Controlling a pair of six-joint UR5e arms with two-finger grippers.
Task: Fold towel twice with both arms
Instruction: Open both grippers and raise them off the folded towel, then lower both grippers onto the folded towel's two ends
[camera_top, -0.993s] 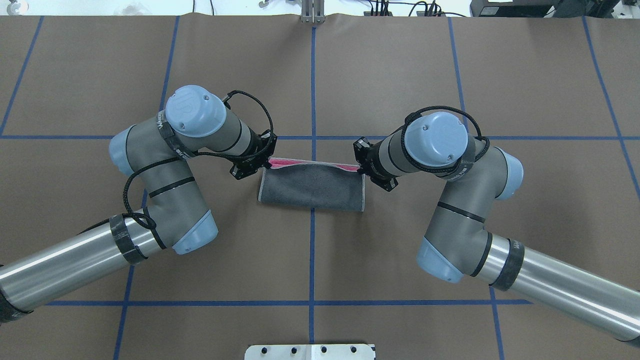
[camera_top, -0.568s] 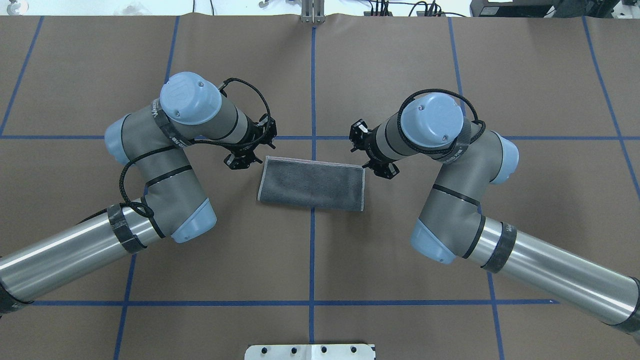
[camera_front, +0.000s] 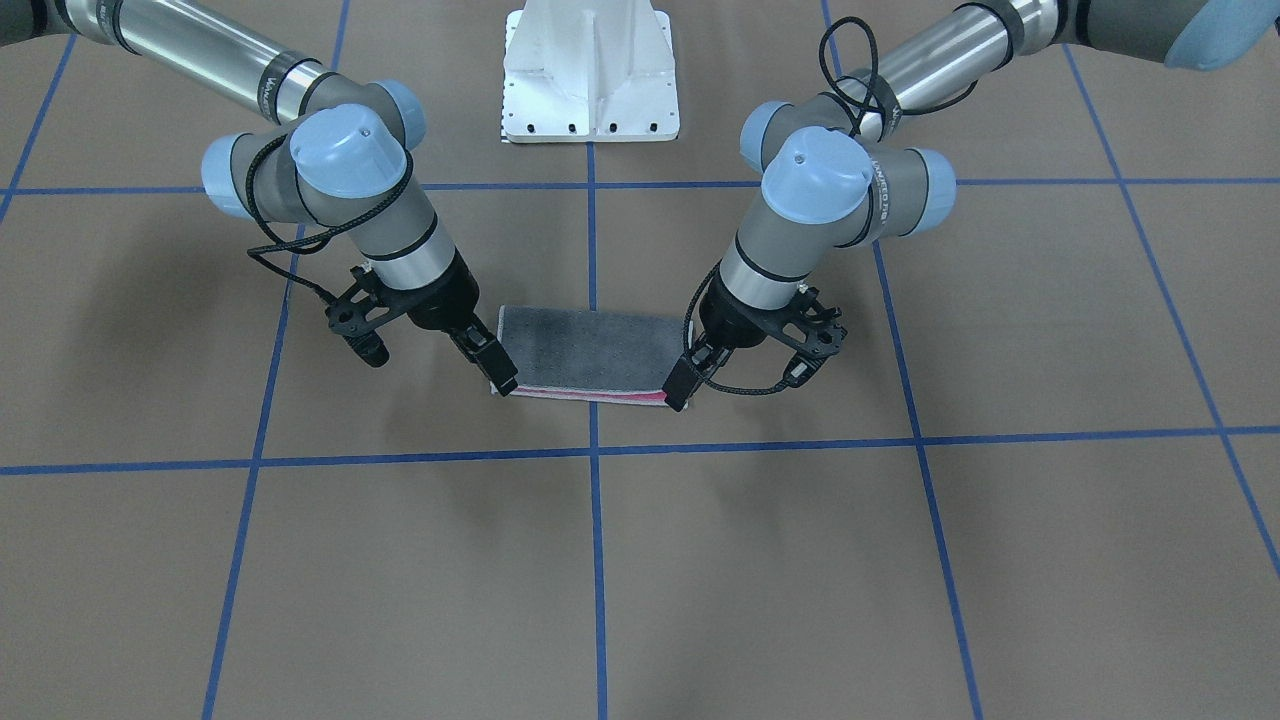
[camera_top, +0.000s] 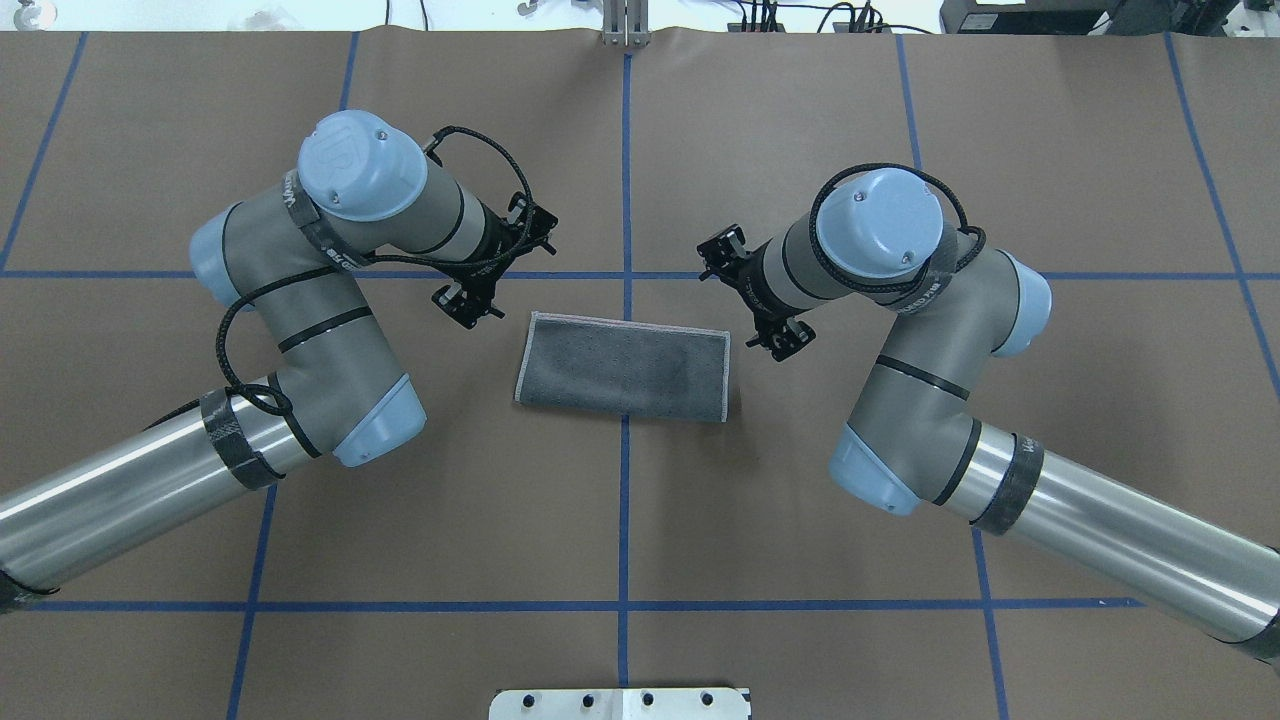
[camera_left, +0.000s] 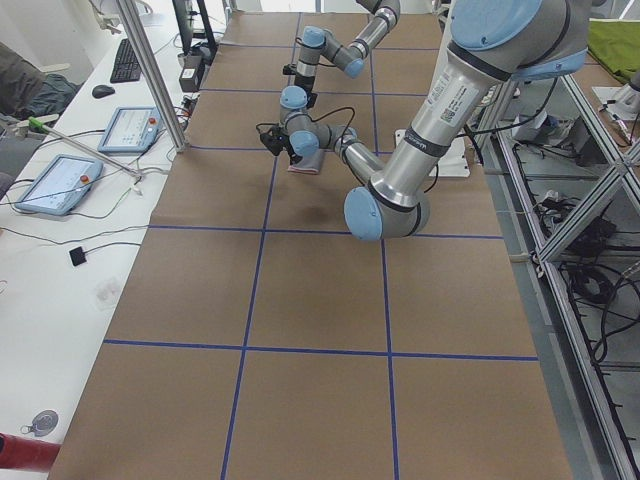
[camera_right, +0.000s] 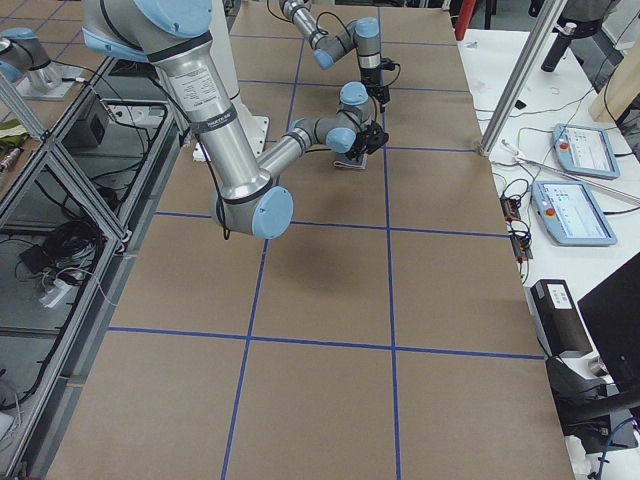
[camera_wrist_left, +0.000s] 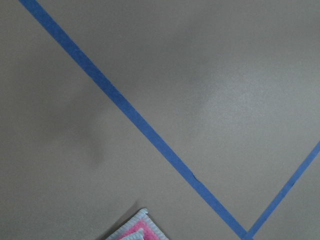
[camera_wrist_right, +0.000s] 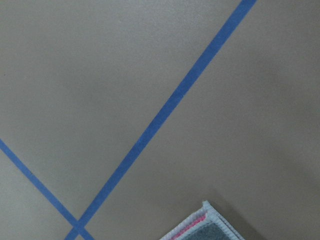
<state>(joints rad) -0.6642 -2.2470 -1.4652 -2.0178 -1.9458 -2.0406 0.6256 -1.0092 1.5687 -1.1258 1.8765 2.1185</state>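
Observation:
The towel (camera_top: 625, 365) lies flat at the table's middle, folded in half into a long rectangle with its dark grey face up. A pink strip shows along its far edge (camera_front: 590, 396). My left gripper (camera_front: 678, 392) hangs just over the towel's far left corner, and my right gripper (camera_front: 505, 380) just over the far right corner. Both are open and hold nothing. From overhead, the left arm (camera_top: 440, 230) and right arm (camera_top: 800, 270) stand just outside those corners. Each wrist view catches only a towel corner (camera_wrist_left: 131, 231) (camera_wrist_right: 205, 227) at its bottom edge.
Blue tape lines (camera_top: 625, 180) cross the brown table cover. The white pedestal base (camera_front: 590, 80) sits at the robot's edge. In the side views, a bench beyond the table's far edge carries tablets (camera_left: 135, 128) and a metal post (camera_right: 510, 90).
Both grippers let go of the towel's pink-lined far edge, which dropped flat. They then rose a little and moved slightly away from the corners.

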